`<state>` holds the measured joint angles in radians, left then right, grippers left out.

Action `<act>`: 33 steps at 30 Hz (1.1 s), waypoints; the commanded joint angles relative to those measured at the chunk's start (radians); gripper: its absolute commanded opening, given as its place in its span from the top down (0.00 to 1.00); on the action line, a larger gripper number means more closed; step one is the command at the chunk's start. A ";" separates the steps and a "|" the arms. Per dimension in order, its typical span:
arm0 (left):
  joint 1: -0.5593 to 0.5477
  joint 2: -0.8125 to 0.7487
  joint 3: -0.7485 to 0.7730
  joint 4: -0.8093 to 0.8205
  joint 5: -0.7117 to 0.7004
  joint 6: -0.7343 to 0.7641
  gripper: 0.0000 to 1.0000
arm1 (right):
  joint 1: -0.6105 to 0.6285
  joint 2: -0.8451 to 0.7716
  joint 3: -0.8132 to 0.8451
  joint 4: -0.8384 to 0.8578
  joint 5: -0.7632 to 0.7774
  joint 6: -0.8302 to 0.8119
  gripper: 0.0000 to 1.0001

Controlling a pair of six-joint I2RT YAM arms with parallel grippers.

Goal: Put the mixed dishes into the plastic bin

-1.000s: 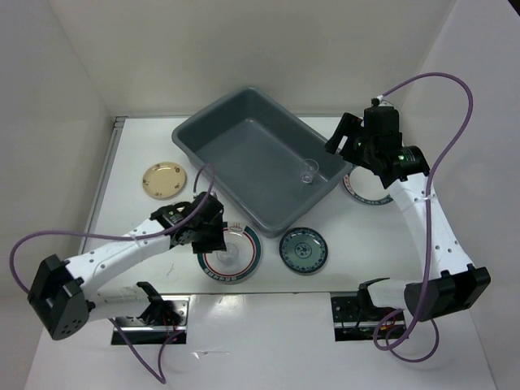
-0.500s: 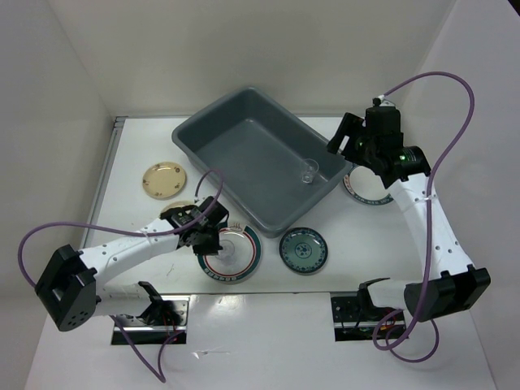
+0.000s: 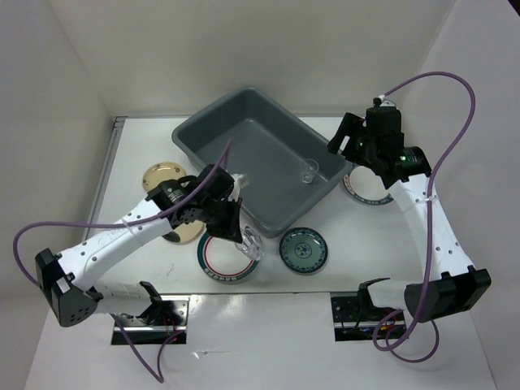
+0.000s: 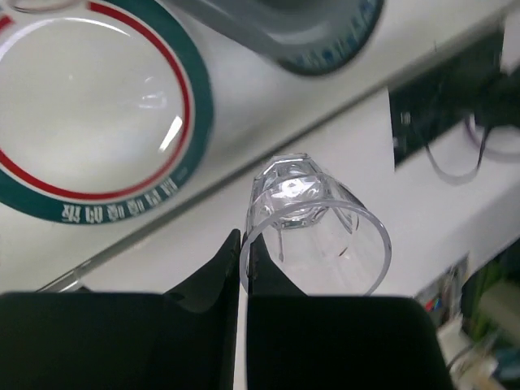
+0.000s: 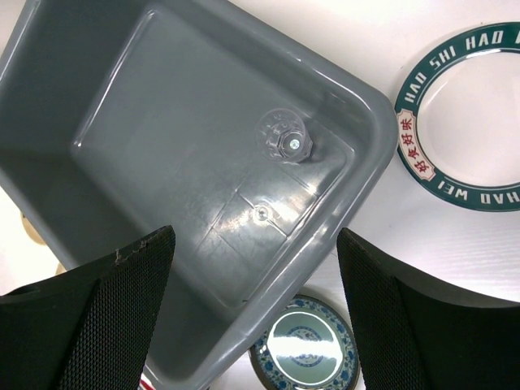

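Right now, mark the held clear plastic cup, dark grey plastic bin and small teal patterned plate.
clear cup [image 4: 313, 219], left wrist view, side wall
grey bin [image 3: 264, 158], top view, floor
teal plate [image 3: 303, 249], top view, centre

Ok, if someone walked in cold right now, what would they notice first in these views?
On the left arm, the jaws pinch the rim of a clear cup, tipped close by the red-and-green rimmed plate near the front. Behind sits the big grey bin with a second clear cup on its floor; the right arm holds its jaws open over the bin's right corner.
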<state>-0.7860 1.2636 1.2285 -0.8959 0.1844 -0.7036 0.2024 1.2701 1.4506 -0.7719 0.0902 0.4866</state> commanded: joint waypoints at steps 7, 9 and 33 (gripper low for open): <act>-0.045 0.233 0.503 -0.067 -0.046 0.154 0.97 | -0.015 -0.084 0.002 0.023 0.022 0.012 0.14; -0.045 0.281 0.503 0.064 -0.065 0.154 0.95 | -0.015 -0.113 0.002 0.023 0.032 0.023 0.14; 0.019 0.927 1.012 0.353 -0.402 0.308 0.86 | -0.015 -0.344 -0.090 -0.144 0.054 0.061 0.14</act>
<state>-0.7628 2.1696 2.1399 -0.5941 -0.1974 -0.4370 0.1917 0.9382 1.3666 -0.8913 0.1551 0.5358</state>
